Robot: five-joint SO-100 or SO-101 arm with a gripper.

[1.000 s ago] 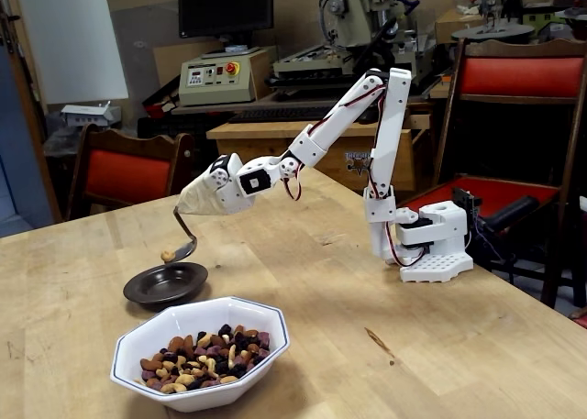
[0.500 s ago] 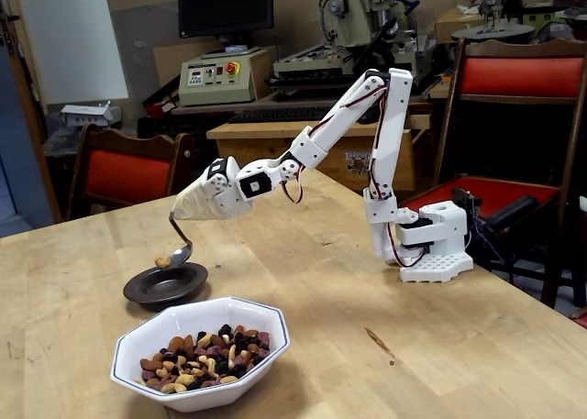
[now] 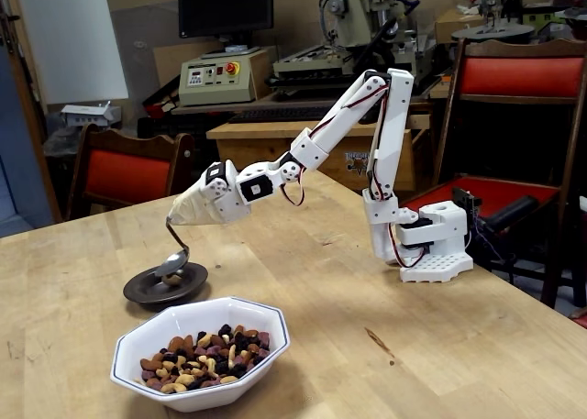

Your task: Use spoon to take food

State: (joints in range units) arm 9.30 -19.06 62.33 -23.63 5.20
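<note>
In the fixed view the white arm reaches left and down from its base. Its gripper (image 3: pixel 188 214) is bundled in off-white tape and is shut on the spoon's taped handle end. The thin bent handle curves down to the shiny spoon (image 3: pixel 172 261), whose bowl is tipped low, just over the dark round saucer (image 3: pixel 147 293). A small tan piece lies in the saucer under the spoon bowl. The food (image 3: pixel 204 356), mixed nuts and dark dried fruit, fills the white octagonal bowl (image 3: pixel 240 314) in front of the saucer.
The arm's base (image 3: pixel 431 245) stands at the right of the wooden table (image 3: pixel 367 346). Red-cushioned chairs stand behind the table at left (image 3: pixel 124 171) and right (image 3: pixel 518 75). Workshop machines and a monitor fill the background.
The gripper has turned and moved slightly left, lowering the spoon from above the saucer's right side down into it. The spoon bowl has tipped, and the nut it carried now lies in the saucer.
</note>
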